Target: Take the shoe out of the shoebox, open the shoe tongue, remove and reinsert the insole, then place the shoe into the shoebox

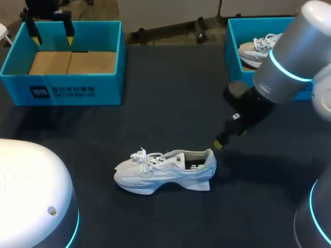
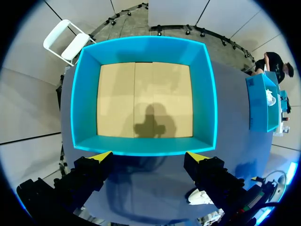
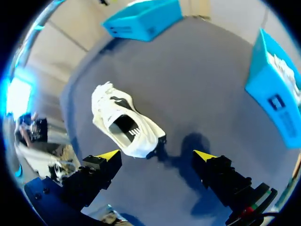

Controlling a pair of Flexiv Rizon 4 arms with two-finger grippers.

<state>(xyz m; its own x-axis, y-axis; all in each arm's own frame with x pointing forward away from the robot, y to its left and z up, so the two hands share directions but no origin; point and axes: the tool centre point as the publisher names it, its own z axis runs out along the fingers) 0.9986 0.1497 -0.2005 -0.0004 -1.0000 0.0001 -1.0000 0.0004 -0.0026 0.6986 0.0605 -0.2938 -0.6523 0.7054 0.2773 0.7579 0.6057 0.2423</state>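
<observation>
Resting outside its box, sneaker awaiting tongue and insole work
Item: white sneaker (image 1: pixel 164 173) upright on its sole at mid-table (image 1: pixel 170 93), well apart from the empty blue shoebox (image 1: pixel 62 82). Right gripper (image 3: pixel 156 155) just behind the heel, fingers spread wide, holding nothing. Left gripper (image 2: pixel 149 156) above the shoebox, likewise wide and empty. Risk: a descending finger may catch the heel collar and push or tip the light shoe, spoiling the grasp.

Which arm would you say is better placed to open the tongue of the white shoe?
Right, I'd judge: the right end effector hovers open beside the heel of the white shoe, while the left end effector hangs open over the empty blue shoebox, far away.
</observation>
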